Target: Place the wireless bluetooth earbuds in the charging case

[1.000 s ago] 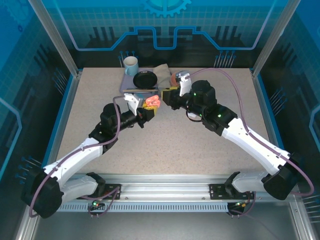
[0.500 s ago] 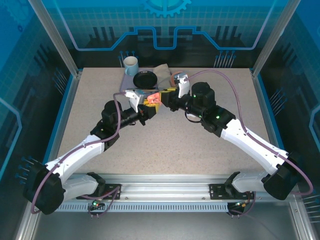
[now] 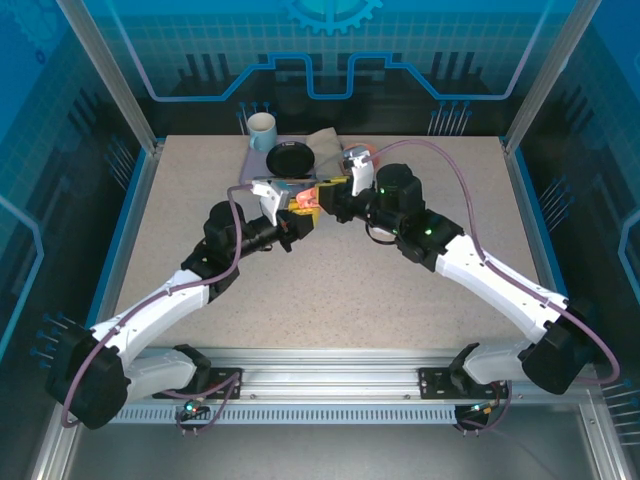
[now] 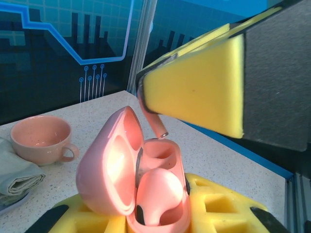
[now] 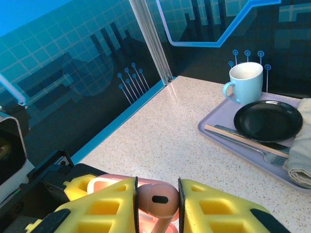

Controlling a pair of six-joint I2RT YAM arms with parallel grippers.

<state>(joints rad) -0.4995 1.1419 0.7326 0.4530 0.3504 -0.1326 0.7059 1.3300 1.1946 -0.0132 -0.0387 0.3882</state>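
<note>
Right gripper (image 5: pixel 156 206) is clamped, between its yellow foam-padded fingers (image 5: pixel 104 209), on a salmon-pink plastic earbud (image 5: pixel 158 196) held stem down. The stem tip is at the mouth of the empty socket of a salmon-pink rounded charging case (image 4: pixel 158 204); contact cannot be confirmed. The case's hinged lid (image 4: pixel 109 165) is tipped back, and a second pink earbud (image 4: pixel 156 191) is seated in the neighbouring socket. Left gripper (image 4: pixel 155 221) grips the case body over the speckled table (image 3: pixel 400 290). Farther back, a lavender tray (image 5: pixel 218 130) carries a pale mug (image 5: pixel 245 80) and a black plate (image 5: pixel 267 120).
</note>
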